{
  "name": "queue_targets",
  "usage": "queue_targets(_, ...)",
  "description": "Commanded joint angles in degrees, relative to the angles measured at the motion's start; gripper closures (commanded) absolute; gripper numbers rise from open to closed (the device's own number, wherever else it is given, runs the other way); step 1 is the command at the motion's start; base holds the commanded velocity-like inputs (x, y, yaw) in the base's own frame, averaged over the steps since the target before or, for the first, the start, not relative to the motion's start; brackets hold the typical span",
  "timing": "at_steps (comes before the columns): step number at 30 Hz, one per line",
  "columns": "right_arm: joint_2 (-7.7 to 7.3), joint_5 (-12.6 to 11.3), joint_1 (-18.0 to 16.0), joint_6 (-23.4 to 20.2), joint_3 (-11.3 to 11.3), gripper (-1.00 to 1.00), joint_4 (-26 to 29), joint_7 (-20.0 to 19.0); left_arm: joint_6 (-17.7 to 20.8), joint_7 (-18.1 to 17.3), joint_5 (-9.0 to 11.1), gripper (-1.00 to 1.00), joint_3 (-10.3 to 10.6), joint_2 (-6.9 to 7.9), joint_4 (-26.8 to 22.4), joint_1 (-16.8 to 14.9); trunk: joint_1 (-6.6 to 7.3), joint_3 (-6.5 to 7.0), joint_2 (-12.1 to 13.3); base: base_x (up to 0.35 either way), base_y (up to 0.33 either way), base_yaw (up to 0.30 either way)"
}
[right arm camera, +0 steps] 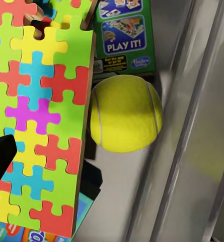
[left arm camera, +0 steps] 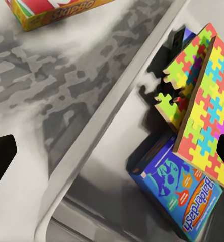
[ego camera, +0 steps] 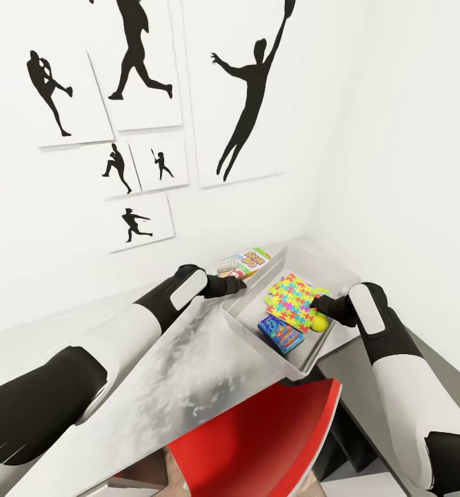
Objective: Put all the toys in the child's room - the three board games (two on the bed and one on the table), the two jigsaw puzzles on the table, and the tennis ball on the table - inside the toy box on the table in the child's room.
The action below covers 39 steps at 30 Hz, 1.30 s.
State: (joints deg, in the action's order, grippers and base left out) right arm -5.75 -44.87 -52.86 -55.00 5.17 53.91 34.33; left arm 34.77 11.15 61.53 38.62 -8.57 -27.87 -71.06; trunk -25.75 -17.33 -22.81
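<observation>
**Toy box nearly full, one board game still out**

We see both hands released: left hand (ego camera: 238,284) over the box's near rim, right hand (ego camera: 317,304) over its contents. The light grey rectangular toy box (ego camera: 247,330) holds multicoloured jigsaw puzzle sheets (ego camera: 293,298), yellow-green tennis ball (right arm camera: 124,113) and blue board game (ego camera: 281,335). Likely next: the left hand grasps the yellow-edged board game box (ego camera: 249,260) lying beside it on the mottled grey surface (ego camera: 181,379), in a white-walled corner hung with black silhouette pictures (ego camera: 247,90).

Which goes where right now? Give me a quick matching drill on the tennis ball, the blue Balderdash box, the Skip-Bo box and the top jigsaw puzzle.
Things:
1. tennis ball
2. blue Balderdash box
3. Skip-Bo box
4. top jigsaw puzzle

Places:
A. on the table, outside the toy box
B. in the toy box, leaning tilted over the games
C. in the toy box, beside the puzzle's edge
D. in the toy box, partly under the puzzles

Pairs: 1-C, 2-D, 3-A, 4-B
</observation>
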Motion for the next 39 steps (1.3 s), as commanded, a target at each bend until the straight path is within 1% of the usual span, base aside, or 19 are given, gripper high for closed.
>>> queue_targets(1, -0.01, -0.60, -0.05, -0.13, 0.01, -1.00, 0.06, 0.56, 0.03, 0.49, 0.61, -1.00, 0.31, 0.03, -0.08, -0.07, -0.03, -0.11, -0.11, 0.000, 0.000, 0.000)
queue_targets(8, -0.04, -0.60, -0.05, -0.17, 0.01, -1.00, 0.06, 0.56, 0.03, 0.32, 0.61, -1.00, 0.32, 0.04, 0.56, -0.05, -0.03, -0.11, -0.11, 0.000, 0.000, 0.000)
queue_targets(12, -0.07, -0.63, -0.05, -0.19, 0.01, -1.00, 0.06, 0.56, 0.03, -0.87, 0.59, -1.00, 0.32, 0.04, 2.11, -0.05, -0.03, -0.11, -0.11, 0.000, 0.000, 0.000)
queue_targets(19, -0.15, -0.65, -0.05, -0.25, 0.01, -1.00, 0.06, 0.53, 0.03, -1.99, 0.54, -1.00, 0.32, 0.08, 3.17, -0.04, -0.03, -0.11, -0.11, 0.000, 0.000, 0.000)
queue_targets(39, -0.48, -0.70, -0.05, -0.28, 0.06, -1.00, 0.06, 0.48, 0.03, -2.52, 0.49, -1.00, 0.32, 0.10, 3.69, -0.04, -0.03, -0.11, -0.11, 0.000, 0.000, 0.000)
